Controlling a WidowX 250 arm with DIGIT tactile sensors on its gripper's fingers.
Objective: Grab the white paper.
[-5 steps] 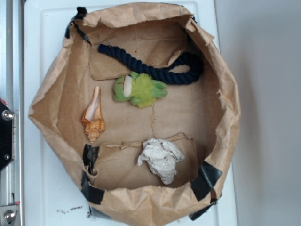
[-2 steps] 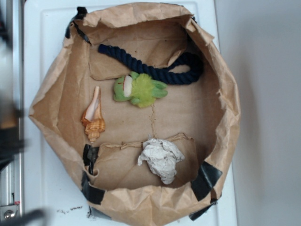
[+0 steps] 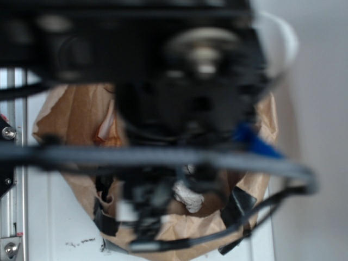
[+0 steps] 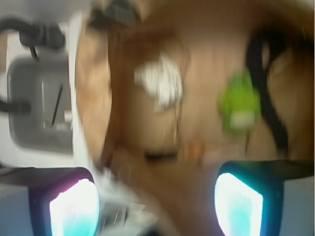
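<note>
The white paper shows as a blurred off-white wad on the brown paper bag's floor, well ahead of my gripper. Both fingers are at the bottom corners of the wrist view, wide apart, with nothing between them; the gripper is open. In the exterior view my blurred black arm covers most of the bag, and only a small piece of the white paper shows below it.
A green plush toy and a dark rope lie right of the paper, with an orange shell nearer the fingers. The bag's raised wall rings everything. A grey box with cables sits outside on the left.
My arm has swung in from the left edge and now hangs over the bag, hiding most of its contents. The objects in the bag have not visibly moved.
</note>
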